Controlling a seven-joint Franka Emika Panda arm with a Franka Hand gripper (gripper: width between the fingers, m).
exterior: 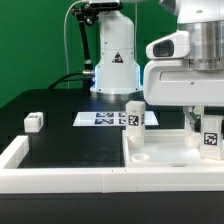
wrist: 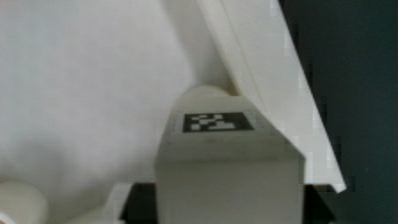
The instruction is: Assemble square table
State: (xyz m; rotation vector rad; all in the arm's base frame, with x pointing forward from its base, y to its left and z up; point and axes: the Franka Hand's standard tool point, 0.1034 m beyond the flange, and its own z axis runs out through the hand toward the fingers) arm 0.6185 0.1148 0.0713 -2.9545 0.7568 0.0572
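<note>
— Exterior view first. Noted what of the table parts?

— Found the slab [exterior: 165, 150] lying flat on the matte black tabletop [exterior: 70, 135], at the exterior view's right. Smooth white plastic, square, with rounded recesses at the corners. Placed it close behind the long white rail [exterior: 60, 176]; touching or not, could not tell.

— And the legs?

— Counted three. Spotted an upright leg [exterior: 133, 113], a blocky white piece with a black-white tag, standing at the slab's far corner and covering one end of the marker board [exterior: 105, 118]. Picked out a lone leg [exterior: 34, 122] well apart, at the exterior view's left. Saw a gripped leg [exterior: 211, 136], tag outward, at the slab's far right side under the hand [exterior: 207, 127].

— Anything in the way?

— Lost the slab's rear right part behind the bulky white arm [exterior: 185, 70].

— Wrist view?

— Caught the gripped leg [wrist: 222, 165] close up: flat pale faces, tag near its end, with the slab [wrist: 80, 90] filling much of the picture beside it. Made out dark fingers [wrist: 137, 207] pressed against both its sides, no gap visible. Judged the hand clamped on that leg.
</note>
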